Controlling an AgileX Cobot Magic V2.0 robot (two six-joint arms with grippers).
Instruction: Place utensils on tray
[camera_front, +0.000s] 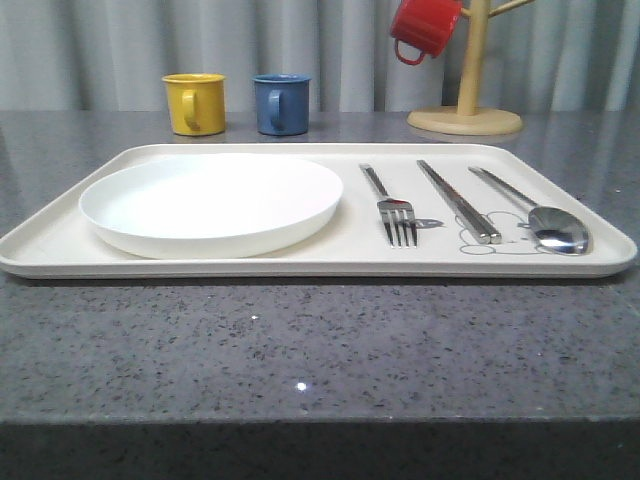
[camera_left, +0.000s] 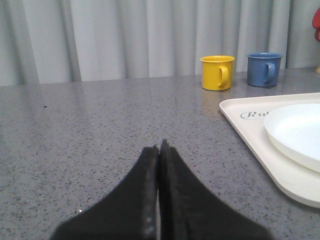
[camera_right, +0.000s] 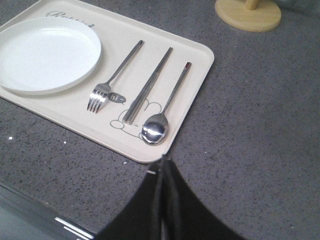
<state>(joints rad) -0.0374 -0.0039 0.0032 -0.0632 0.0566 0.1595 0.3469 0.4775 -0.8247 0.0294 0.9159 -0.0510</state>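
The cream tray (camera_front: 250, 265) lies across the grey counter. On its right half rest the silver fork (camera_front: 390, 207), the pair of chopsticks (camera_front: 458, 200) and the round-bowled spoon (camera_front: 540, 215), side by side and lying flat. In the right wrist view the same fork (camera_right: 112, 80), chopsticks (camera_right: 148, 86) and spoon (camera_right: 164, 110) sit on the tray (camera_right: 197, 65). My right gripper (camera_right: 164, 159) is shut and empty, hovering just off the tray's near right corner. Left of the tray (camera_left: 245, 125), my left gripper (camera_left: 160, 146) is shut over bare counter, holding nothing.
A round white plate (camera_front: 212, 203) fills the tray's left half. Behind the tray stand a yellow mug (camera_front: 194, 103) and a blue mug (camera_front: 281, 103). A wooden mug tree (camera_front: 466, 112) at the back right carries a red mug (camera_front: 424, 26).
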